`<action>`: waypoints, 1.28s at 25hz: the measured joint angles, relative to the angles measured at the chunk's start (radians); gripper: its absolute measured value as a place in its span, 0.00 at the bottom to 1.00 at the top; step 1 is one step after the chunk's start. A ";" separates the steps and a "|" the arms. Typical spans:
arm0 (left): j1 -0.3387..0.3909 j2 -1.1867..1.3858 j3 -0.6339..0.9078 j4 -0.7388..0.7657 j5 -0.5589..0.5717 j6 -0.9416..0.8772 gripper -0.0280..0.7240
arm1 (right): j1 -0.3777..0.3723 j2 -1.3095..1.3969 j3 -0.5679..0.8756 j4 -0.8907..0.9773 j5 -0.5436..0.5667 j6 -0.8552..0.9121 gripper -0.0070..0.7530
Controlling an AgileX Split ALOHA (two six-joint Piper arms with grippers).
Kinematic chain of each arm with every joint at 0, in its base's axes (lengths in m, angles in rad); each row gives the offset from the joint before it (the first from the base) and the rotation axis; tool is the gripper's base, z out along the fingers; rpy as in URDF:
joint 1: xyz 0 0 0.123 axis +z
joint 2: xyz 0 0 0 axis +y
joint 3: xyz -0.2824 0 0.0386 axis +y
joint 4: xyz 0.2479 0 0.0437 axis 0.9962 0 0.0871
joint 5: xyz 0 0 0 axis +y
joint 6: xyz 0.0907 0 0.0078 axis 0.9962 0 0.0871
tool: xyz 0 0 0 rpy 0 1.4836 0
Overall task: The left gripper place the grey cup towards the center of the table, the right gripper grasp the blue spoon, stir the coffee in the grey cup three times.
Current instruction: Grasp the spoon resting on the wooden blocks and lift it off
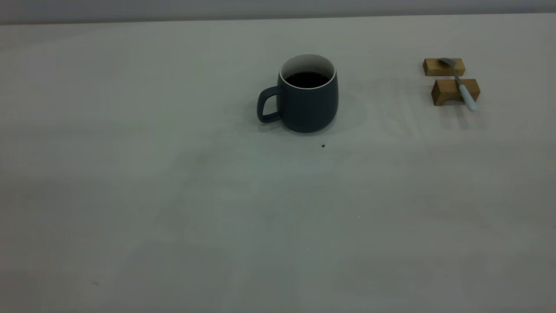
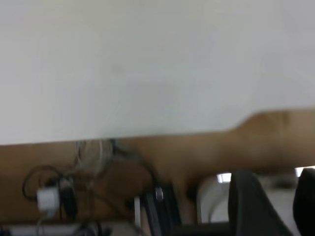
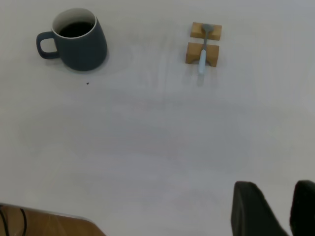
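Observation:
The grey cup (image 1: 308, 106) stands upright near the middle of the table (image 1: 173, 195), its handle pointing left, with dark coffee (image 1: 307, 79) inside. The blue spoon (image 1: 467, 93) lies across two wooden blocks at the far right, bowl on the rear block, pale handle over the front one. Neither arm shows in the exterior view. In the right wrist view the right gripper (image 3: 281, 206) hangs open and empty, well back from the cup (image 3: 81, 46) and spoon (image 3: 202, 59). The left gripper (image 2: 280, 201) is open and empty past the table's edge; cup and spoon are out of its view.
The rear wooden block (image 1: 444, 67) and the front wooden block (image 1: 447, 91) carry the spoon. A tiny dark speck (image 1: 323, 146) lies just in front of the cup. Cables and a white plug (image 2: 47, 198) sit below the table edge in the left wrist view.

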 joint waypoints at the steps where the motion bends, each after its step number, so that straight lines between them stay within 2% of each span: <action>1: 0.015 -0.043 0.008 0.000 0.000 -0.001 0.43 | 0.000 0.000 0.000 0.000 0.000 0.000 0.32; 4: 0.043 -0.140 0.031 0.000 0.001 -0.001 0.43 | 0.000 0.000 0.000 0.000 0.000 0.000 0.32; 17: 0.046 -0.416 0.049 -0.001 0.000 0.003 0.43 | 0.000 0.000 0.000 0.001 0.000 0.000 0.32; 32: 0.046 -0.455 0.049 -0.001 0.002 0.015 0.43 | 0.000 0.000 0.000 0.001 0.000 0.001 0.32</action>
